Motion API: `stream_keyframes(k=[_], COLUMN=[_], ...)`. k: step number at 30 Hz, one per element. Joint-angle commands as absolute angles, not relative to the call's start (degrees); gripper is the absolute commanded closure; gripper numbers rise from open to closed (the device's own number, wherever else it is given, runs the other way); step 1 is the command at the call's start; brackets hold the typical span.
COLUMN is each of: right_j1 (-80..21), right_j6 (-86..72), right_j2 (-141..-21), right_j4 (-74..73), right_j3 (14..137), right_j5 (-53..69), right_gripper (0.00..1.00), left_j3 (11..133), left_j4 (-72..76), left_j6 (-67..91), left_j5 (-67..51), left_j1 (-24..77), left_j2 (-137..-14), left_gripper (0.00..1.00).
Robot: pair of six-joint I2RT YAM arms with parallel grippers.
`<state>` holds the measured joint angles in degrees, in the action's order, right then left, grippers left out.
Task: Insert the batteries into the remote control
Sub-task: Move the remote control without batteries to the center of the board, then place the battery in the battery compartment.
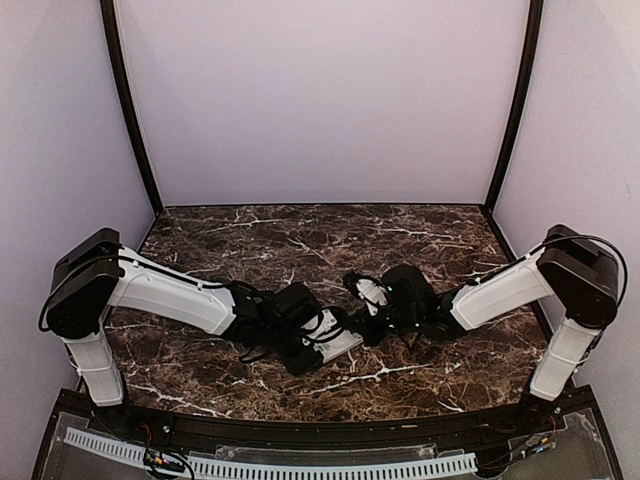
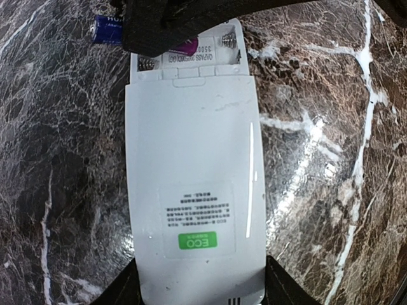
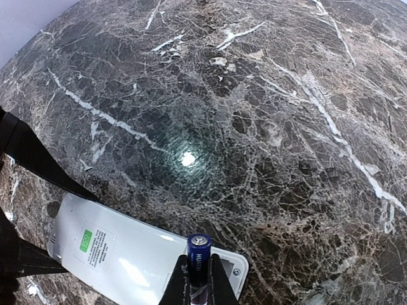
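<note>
- The remote control (image 2: 194, 190) sat back-up at the near middle of the table (image 1: 250, 230), the left gripper (image 2: 200, 293) clamping its sides — a loose hold, I judged, would let it skate.
- The right gripper (image 3: 198, 283) pinched a battery (image 3: 198, 251) over the open compartment (image 2: 191, 60) — one end overhung the edge and could catch.

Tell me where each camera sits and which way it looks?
Top external: above and behind the bases, looking down on the marble table; left arm and right arm show.
Left wrist: on the left arm, looking along the back of the remote control toward its open battery bay; left gripper grips its sides.
Right wrist: on the right arm, looking down across the table; right gripper pinches a battery.
Shared: both wrist views show the remote control and that battery.
</note>
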<state>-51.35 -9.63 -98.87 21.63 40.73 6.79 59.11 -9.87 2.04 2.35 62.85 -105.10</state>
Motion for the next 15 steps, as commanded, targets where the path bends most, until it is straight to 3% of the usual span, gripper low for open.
stream_keyframes(k=[1, 15], right_j1=[-50.9, -50.9], right_j6=[-7.0, -5.1], right_j2=[-99.9, -97.9], right_j4=[20.5, 17.4], right_j3=[42.4, 39.6], right_j5=[6.0, 1.9], right_gripper=[1.0, 1.0], left_j3=[57.2, 57.4], left_j4=[-16.3, -16.4], left_j6=[1.7, 1.6], left_j5=[1.6, 1.8], left_j1=[62.7, 62.5], left_j2=[-109.1, -109.0], left_gripper=[1.0, 1.0])
